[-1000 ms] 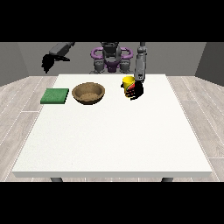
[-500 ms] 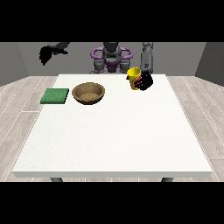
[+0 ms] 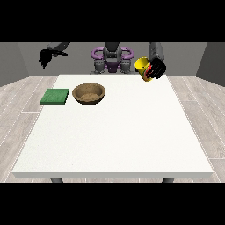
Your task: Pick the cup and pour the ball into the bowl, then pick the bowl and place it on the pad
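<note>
The hand at the view's right (image 3: pixel 157 69) has its fingers grasping the cup (image 3: pixel 143 68), lifted and tilted toward the bowl (image 3: pixel 88 93) for pouring, while the other hand (image 3: pixel 46 57) hangs clear, its fingers' state untellable.

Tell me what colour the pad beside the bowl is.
Green: the pad shows it in the front view.

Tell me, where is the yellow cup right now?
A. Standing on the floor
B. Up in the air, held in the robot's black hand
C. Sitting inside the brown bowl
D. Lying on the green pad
B. The yellow cup is tilted and lifted above the table's far edge, with the hand at the view's right curled round it, away from the bowl and the green pad.
</note>
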Controlling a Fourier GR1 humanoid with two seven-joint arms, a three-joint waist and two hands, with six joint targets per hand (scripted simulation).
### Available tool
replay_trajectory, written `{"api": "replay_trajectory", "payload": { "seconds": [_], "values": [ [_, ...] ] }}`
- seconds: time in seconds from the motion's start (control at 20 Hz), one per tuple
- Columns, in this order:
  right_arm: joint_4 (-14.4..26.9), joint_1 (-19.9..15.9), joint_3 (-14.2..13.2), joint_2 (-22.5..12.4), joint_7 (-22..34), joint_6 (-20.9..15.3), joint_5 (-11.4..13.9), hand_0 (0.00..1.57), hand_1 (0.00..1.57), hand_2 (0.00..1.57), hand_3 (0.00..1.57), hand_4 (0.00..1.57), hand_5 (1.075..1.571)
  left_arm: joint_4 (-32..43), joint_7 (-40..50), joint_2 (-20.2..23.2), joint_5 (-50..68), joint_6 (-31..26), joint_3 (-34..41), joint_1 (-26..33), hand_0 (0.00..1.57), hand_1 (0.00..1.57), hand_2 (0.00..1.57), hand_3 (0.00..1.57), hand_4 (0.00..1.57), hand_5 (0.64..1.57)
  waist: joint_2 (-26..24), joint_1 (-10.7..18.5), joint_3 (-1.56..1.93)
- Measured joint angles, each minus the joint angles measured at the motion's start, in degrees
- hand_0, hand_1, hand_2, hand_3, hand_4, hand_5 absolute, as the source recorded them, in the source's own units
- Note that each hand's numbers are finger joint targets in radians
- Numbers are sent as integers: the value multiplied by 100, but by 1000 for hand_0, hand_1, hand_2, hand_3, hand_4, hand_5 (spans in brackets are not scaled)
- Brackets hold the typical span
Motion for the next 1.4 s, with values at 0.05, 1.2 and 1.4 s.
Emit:
{"api": "replay_trajectory", "payload": {
  "seconds": [0.05, 1.2, 1.4],
  "values": [
    [-6, -9, -8, -29, -31, 65, -24, 0, 0, 0, 0, 0, 1568, 3, 105, 31, -80, 29, -7, -57, 1473, 1473, 1571, 1571, 1571, 1278, 36, -55, 1],
    [924, -367, -125, -308, -230, 439, -32, 0, 0, 0, 0, 0, 1570, 537, 3647, -1151, -4705, -607, -3188, -1870, 1536, 1536, 1571, 1571, 1571, 1124, -332, -254, 5],
    [1048, -361, -105, -280, -228, 443, -8, 0, 0, 0, 0, 0, 1571, 730, 3800, -1354, -5490, -1215, -3891, -2056, 1498, 1498, 1571, 1571, 1491, 1236, -463, -246, 4]
  ]
}}
